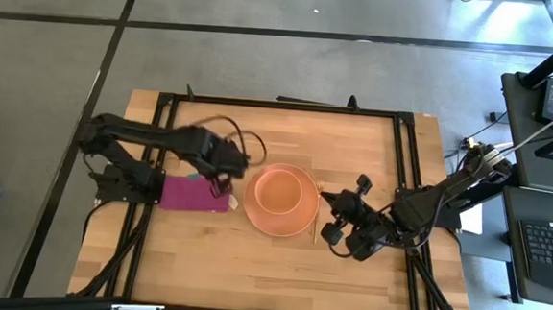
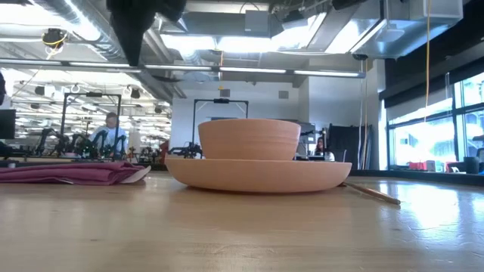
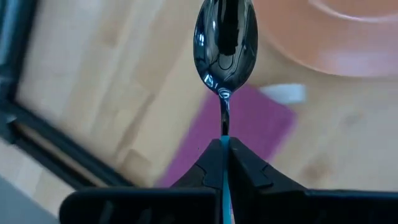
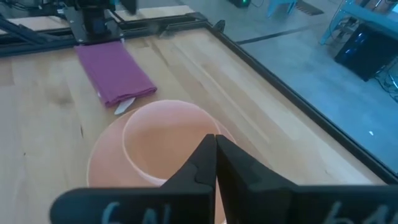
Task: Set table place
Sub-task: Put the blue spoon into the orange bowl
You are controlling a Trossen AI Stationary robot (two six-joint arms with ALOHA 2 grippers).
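The salmon-orange plate (image 1: 265,223) sits mid-table with the matching bowl (image 1: 279,189) standing in it. The folded magenta napkin (image 1: 189,194) lies flat on the table, to the plate's left. My left gripper (image 1: 223,166) hovers above the napkin's right end, shut on the shiny metal spoon (image 3: 225,43). The slim gold fork (image 2: 370,193) lies on the wood just right of the plate. My right gripper (image 4: 216,144) is shut and holds nothing; it hangs at the plate's right side, pointing toward the bowl (image 4: 161,130). My left gripper pinches the spoon by its handle (image 3: 224,186), at the end near the thin neck (image 3: 224,115); blue shows between the two fingers. The spoon runs on along the fingers, its bowl end out past the tips. It is lifted clear, above the napkin (image 3: 249,134).
The light wood table (image 1: 250,269) has bare planks along the near side and far of the plate. A black metal frame (image 1: 280,104) edges the top. Both arm bases stand on the left and right ends. People and equipment show in the room beyond.
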